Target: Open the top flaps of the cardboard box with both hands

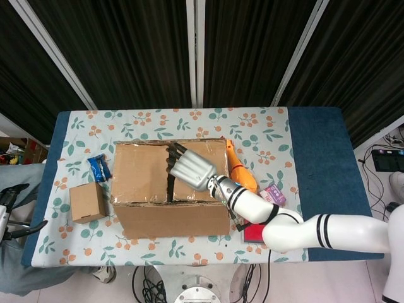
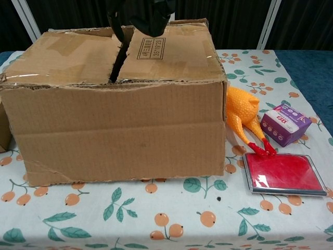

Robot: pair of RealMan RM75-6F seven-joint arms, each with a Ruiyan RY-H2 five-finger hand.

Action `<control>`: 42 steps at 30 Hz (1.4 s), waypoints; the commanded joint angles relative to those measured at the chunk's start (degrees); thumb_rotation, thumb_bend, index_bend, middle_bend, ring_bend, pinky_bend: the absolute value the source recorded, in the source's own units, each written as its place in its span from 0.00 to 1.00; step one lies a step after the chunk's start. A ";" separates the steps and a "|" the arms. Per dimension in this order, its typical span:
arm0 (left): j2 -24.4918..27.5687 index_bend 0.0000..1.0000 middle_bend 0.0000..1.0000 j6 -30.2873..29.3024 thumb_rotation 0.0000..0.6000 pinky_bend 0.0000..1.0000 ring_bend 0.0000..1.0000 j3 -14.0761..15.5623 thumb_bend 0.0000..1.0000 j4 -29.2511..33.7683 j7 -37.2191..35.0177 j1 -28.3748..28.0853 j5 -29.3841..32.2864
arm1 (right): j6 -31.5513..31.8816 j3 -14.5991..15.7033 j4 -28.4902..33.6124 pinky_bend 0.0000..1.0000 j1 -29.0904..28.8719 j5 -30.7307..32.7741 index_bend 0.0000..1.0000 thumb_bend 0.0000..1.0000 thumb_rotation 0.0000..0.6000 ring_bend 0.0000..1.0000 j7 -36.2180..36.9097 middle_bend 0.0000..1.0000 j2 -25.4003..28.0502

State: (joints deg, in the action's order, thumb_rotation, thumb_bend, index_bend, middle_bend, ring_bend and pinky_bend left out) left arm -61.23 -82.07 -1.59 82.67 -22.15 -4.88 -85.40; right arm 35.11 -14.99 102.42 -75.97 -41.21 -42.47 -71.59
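The cardboard box (image 1: pixel 169 186) sits mid-worktop (image 1: pixel 315 139), flaps down, contents hidden from us. Our right hand (image 1: pixel 189 166) lies over the flap seam, fingers spread, gripping nothing. Our left hand (image 1: pixel 14 211) hangs released off the worktop's left edge.

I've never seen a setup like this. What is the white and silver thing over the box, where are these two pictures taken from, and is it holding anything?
It is a robot's arm ending in a robot hand. The right robot hand reaches over the large cardboard box, fingertips at the gap between its two top flaps, which are not yet opened. It holds nothing. The left robot hand hangs beside the table's edge, also holding nothing.

One picture looks down from the robot's head; the other looks forward from its chest, low and close to the box.

On the flowered tablecloth also lie a small cardboard box, a blue packet, an orange rubber chicken, a purple box and a flat red case.
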 commanded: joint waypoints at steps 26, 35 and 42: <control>-0.95 0.15 0.15 -0.66 0.52 0.22 0.13 0.40 0.01 -2.48 -1.98 0.91 -0.24 | 6.29 10.73 0.90 0.00 -10.56 6.16 0.52 0.78 1.00 0.00 -0.02 0.30 0.66; -0.71 0.15 0.15 -0.49 0.52 0.22 0.13 0.27 0.01 -1.33 -0.86 0.49 -0.55 | 10.49 10.61 8.26 0.00 -8.59 3.34 0.52 0.78 1.00 0.00 1.45 0.30 8.25; -0.64 0.15 0.15 0.00 0.52 0.22 0.13 0.40 0.01 0.14 0.91 -0.07 -1.06 | 11.91 10.75 13.79 0.00 -4.77 -2.39 0.50 0.78 1.00 0.00 4.10 0.29 15.18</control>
State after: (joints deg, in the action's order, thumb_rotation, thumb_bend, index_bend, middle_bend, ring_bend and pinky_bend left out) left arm -61.90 -82.17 -1.22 82.58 -21.52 -4.83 -86.35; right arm 46.50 -4.20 114.73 -82.07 -41.88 -39.57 -58.03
